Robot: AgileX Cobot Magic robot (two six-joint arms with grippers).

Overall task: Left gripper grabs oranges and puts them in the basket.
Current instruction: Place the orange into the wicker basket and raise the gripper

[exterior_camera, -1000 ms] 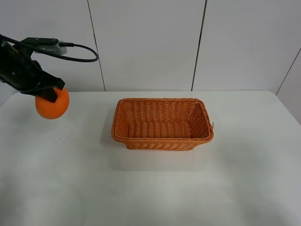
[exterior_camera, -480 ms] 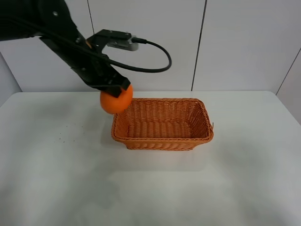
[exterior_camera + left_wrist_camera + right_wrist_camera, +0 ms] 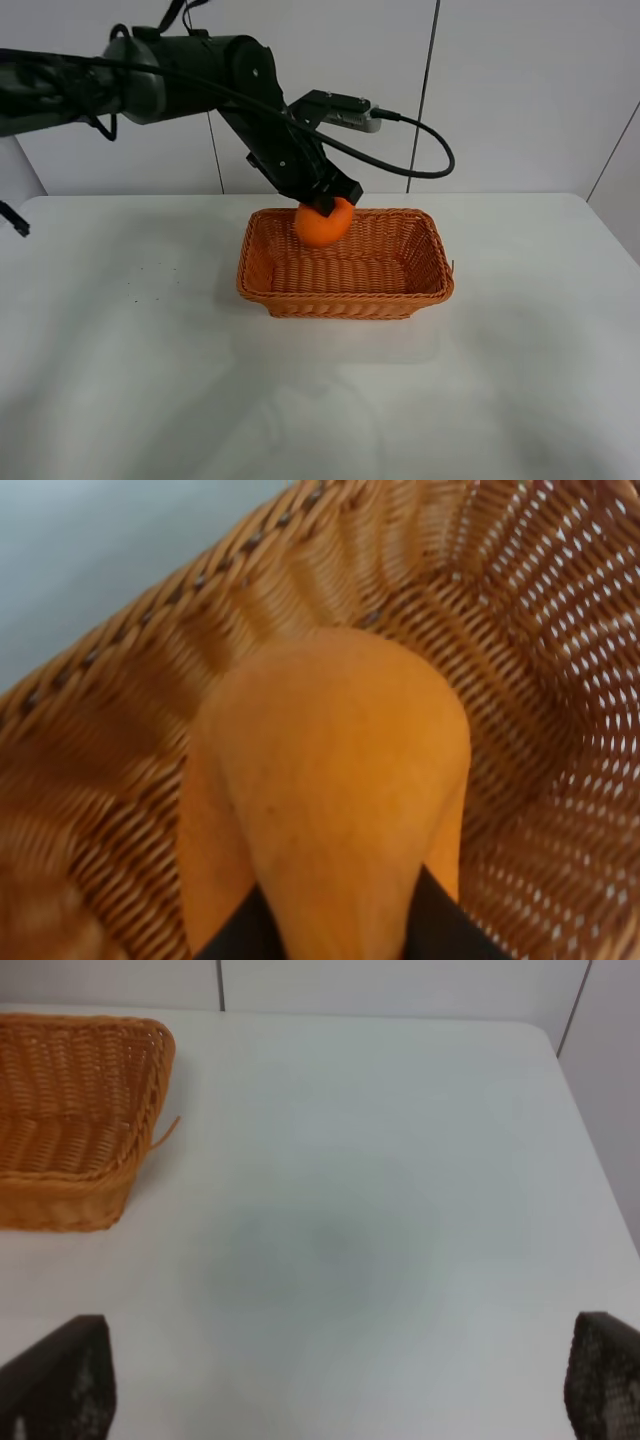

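Fingertips [image 3: 236,936] of the left gripper [image 3: 326,204] are mostly hidden. In the exterior high view the black claw merges with the dark wrist of its arm. In the left wrist view only two dark slivers show, cut off by the frame edge, one pressed against each side of the orange [image 3: 322,226]. The claw is clamped on the fruit.

The orange sits just above the centre of the exterior frame, overlapping the far rim and inner back wall of the wicker basket [image 3: 345,297]. It does not touch the basket floor, and no stem is visible. A black cable [image 3: 432,150] loops out to the right of the arm.

The left wrist view shows the orange [image 3: 330,800] close and blurred, with the basket's [image 3: 130,720] braided rim and woven wall curving around it.

The right gripper [image 3: 335,1380] appears only in the right wrist view. Its dark fingers [image 3: 60,1380] are spread wide apart, holding nothing, over the white table [image 3: 400,1160]. One cropped corner of the basket [image 3: 80,1090] is also in that view.
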